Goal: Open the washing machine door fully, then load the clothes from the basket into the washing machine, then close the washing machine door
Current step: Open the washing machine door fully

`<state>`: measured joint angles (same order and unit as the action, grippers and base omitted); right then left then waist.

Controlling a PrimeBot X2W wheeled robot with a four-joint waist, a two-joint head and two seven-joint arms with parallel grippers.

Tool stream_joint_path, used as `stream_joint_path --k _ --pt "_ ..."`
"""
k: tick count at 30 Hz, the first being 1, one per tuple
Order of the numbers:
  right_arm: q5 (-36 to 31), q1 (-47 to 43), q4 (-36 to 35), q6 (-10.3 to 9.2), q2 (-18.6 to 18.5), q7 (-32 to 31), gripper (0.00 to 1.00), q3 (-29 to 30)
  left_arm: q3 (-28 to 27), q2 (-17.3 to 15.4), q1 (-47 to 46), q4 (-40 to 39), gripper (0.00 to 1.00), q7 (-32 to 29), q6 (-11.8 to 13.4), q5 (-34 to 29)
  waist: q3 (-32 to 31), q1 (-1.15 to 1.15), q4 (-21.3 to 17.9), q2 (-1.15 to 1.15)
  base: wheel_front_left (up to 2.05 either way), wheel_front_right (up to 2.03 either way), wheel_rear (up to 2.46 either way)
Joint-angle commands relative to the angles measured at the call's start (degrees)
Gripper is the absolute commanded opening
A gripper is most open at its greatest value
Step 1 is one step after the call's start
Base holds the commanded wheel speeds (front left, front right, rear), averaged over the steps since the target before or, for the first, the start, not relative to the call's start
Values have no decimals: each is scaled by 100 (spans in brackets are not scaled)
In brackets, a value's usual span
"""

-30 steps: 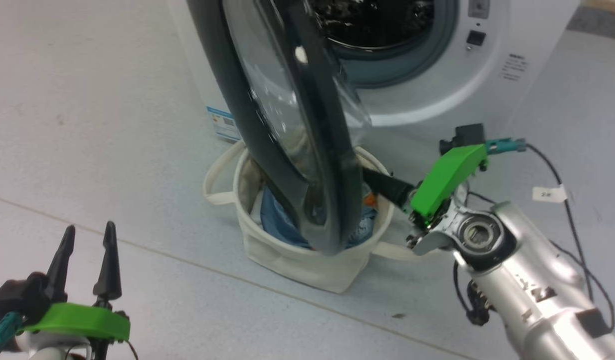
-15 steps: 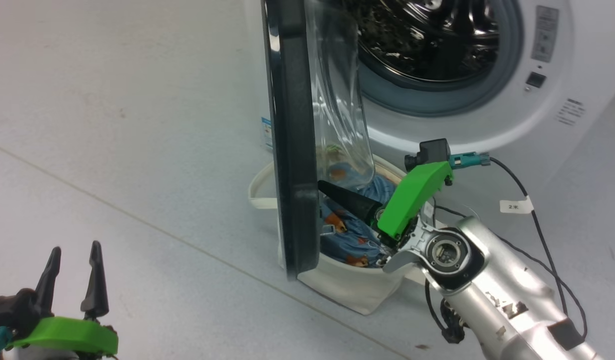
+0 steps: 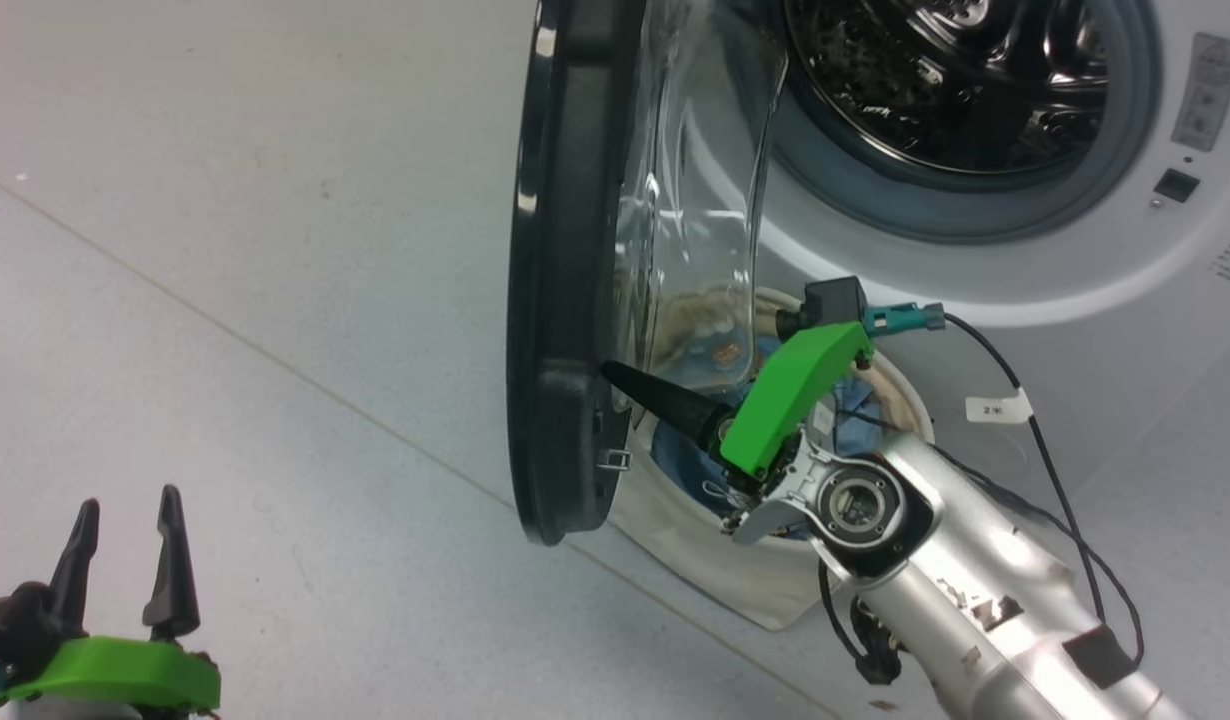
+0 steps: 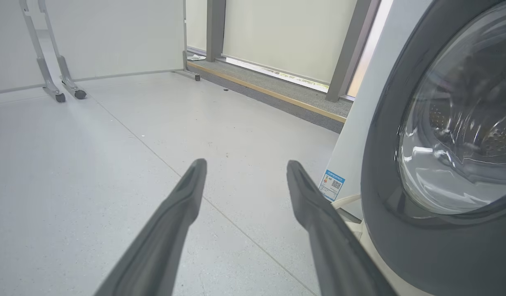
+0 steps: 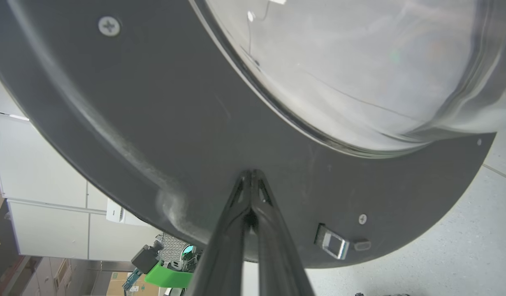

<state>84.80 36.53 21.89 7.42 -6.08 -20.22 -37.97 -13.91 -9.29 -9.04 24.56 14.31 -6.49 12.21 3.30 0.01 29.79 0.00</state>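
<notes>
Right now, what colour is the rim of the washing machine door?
Black. The washing machine door shows it best in the right wrist view.

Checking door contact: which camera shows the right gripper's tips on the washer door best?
Right wrist view: the shut right gripper meets the door on its inner rim head-on, near the latch. Head view shows it side-on, door nearly edge-on. Left wrist view shows the door's outer face.

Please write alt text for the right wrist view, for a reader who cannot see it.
The right gripper, fingers shut together, touches its tips to the black inner rim of the washing machine door, under the clear glass bowl. A metal latch sits right of the tips.
</notes>
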Motion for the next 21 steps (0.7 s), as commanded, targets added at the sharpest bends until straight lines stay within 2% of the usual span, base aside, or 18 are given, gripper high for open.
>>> stream_joint_path --k 1,14,21 --pt "33 296 -166 7 152 63 0 -34 -227 -165 -123 -221 100 69 40 2 62 -1 32 0 0 0 0" --pt "184 536 -152 7 235 151 0 -278 -358 -92 -59 -312 100 69 51 3 205 -1 87 0 0 0 0" --pt "75 291 -329 7 -61 646 0 -142 -249 -127 -161 -217 100 69 16 -44 59 -1 9 0 0 0 0"
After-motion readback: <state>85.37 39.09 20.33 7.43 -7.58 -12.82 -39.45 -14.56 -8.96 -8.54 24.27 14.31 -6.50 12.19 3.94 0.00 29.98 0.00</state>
